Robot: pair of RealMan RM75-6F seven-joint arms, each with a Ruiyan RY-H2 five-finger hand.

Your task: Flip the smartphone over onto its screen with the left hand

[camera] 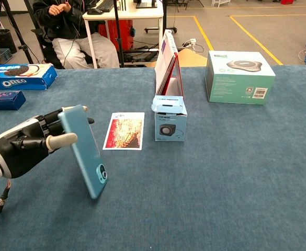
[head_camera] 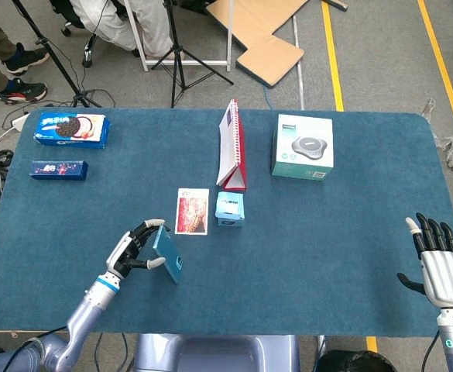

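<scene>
The smartphone (camera: 83, 151) is light blue and stands tilted on its lower edge, its back with the camera lens facing right (head_camera: 168, 253). My left hand (camera: 24, 146) grips it from the left, thumb across the back near the top, fingers behind it; the same left hand (head_camera: 134, 249) sits near the table's front left. The screen side faces my hand and is hidden. My right hand (head_camera: 440, 262) hovers at the table's front right edge, fingers spread, holding nothing. It does not show in the chest view.
A printed photo card (camera: 124, 131) lies just beyond the phone. A small blue box (camera: 170, 119) and an upright red notebook (camera: 168, 65) stand mid-table, a green-white box (camera: 239, 76) at the back right, cookie boxes (camera: 18, 76) at the back left.
</scene>
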